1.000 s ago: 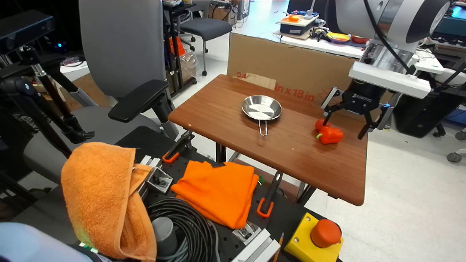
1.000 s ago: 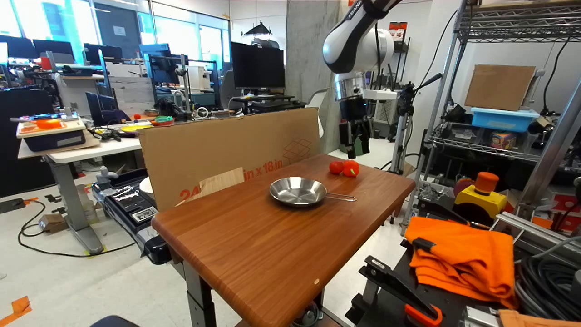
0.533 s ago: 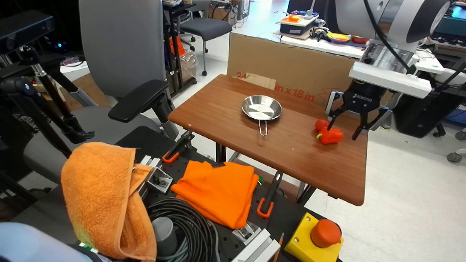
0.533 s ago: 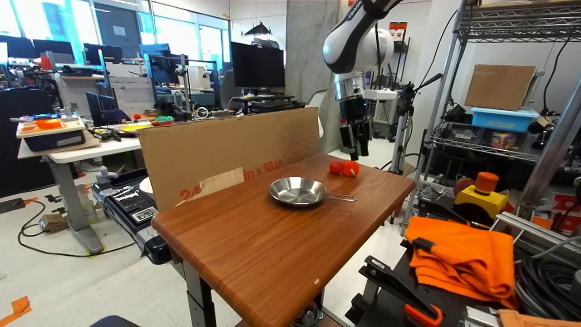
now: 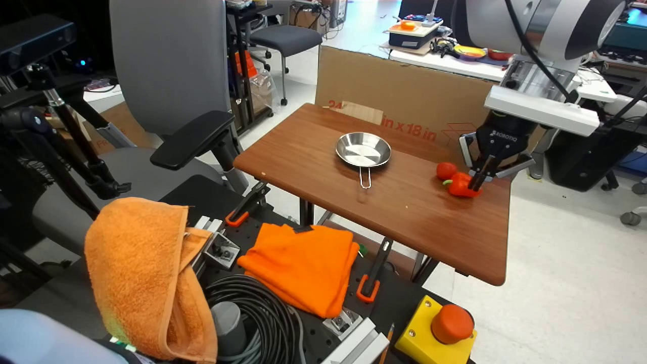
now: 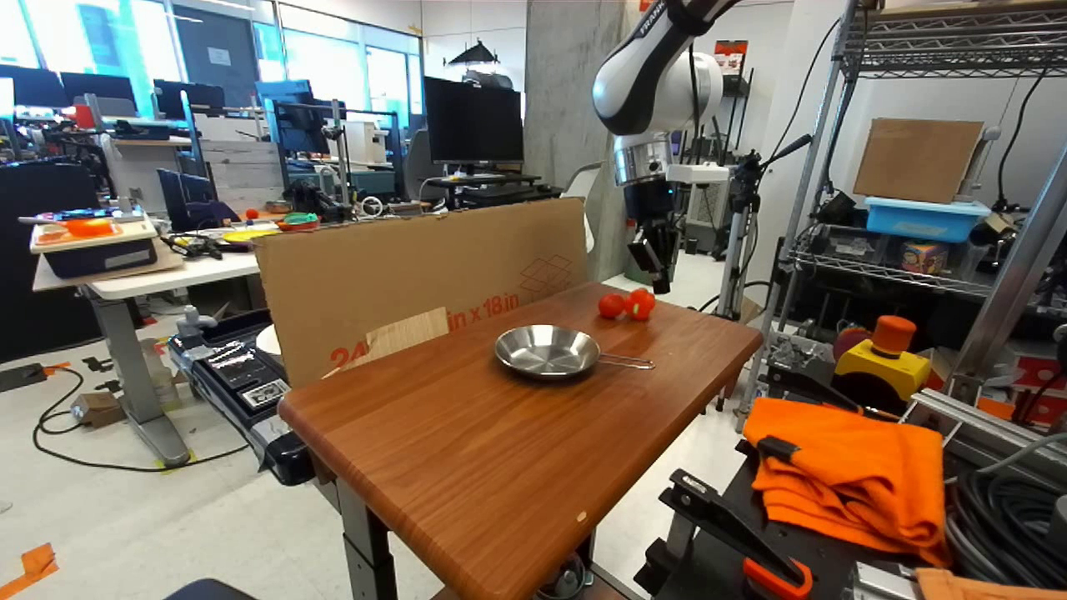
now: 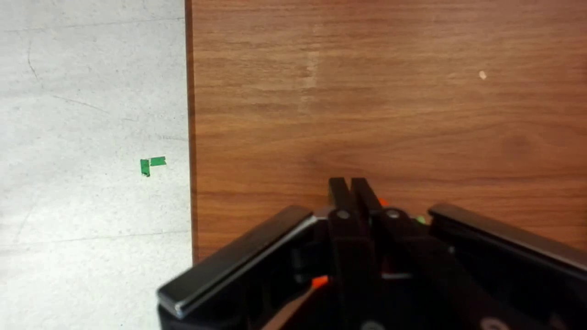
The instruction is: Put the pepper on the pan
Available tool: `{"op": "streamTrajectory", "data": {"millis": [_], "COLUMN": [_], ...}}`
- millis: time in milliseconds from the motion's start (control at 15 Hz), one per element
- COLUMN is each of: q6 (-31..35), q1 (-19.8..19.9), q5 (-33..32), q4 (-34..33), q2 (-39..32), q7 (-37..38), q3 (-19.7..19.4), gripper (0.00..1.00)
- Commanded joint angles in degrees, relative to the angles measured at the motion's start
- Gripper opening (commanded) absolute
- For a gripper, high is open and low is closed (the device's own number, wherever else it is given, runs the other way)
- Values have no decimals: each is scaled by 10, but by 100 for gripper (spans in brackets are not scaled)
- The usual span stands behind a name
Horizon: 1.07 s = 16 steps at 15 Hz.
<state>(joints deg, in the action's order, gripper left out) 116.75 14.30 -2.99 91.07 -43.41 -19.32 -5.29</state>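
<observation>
Clenching fingers (image 7: 340, 197) together, overlaps in an exterior view the three o'clock end of the pepper (image 5: 459, 186) lying on the table (image 5: 450, 232), at four o'clock from the pan (image 5: 364, 150), plain shiny metal inside.

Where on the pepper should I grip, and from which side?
Probably the thick body of the pepper, away from the stem, coming straight down. It lies on its side with its thin green stem pointing sideways, and the tomato sits close by the stem end, so the opposite end seems roomier. The gripper is shut; open it first.
</observation>
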Motion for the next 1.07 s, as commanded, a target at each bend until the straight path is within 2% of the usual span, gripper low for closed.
{"op": "streamTrajectory", "data": {"millis": [0,67,200,267,733,867,1000], "q6": [-3,-7,-9,-10,-6,6,12], "q1": [0,0,0,0,-2,-1,3], "q5": [-10,-9,-9,-9,-14,-15,-11], "q4": [-7,-9,-9,-9,-2,5,9], "q2": [-7,-8,-9,-9,0,9,18], "q7": [9,12,15,17,19,15,7], "q3": [-2,-1,-2,-3,-4,-2,2], "gripper": [1,26,29,34,87,99,100]}}
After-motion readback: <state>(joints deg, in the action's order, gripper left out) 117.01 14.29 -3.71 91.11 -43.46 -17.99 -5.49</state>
